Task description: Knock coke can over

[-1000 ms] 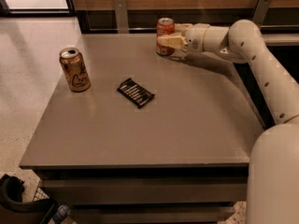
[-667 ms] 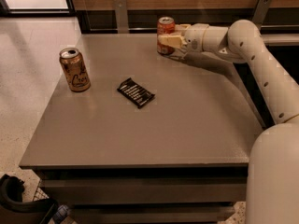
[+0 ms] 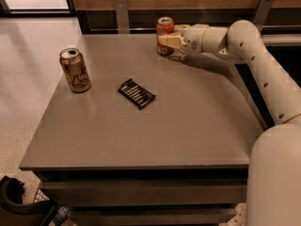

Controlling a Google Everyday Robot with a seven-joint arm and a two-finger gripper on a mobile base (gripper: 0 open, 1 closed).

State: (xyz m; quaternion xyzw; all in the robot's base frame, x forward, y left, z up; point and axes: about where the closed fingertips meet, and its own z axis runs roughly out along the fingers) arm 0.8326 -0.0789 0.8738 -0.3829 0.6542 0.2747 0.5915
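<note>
The coke can, orange-red with a silver top, stands upright at the far edge of the grey table, right of its middle. My gripper reaches in from the right on the white arm. It sits right against the can's lower right side, low over the table top. The gripper covers part of the can's lower side.
A gold-brown can with script lettering stands upright at the table's left. A flat black packet lies near the middle. A wooden wall with metal brackets runs behind the table. Pale floor lies to the left.
</note>
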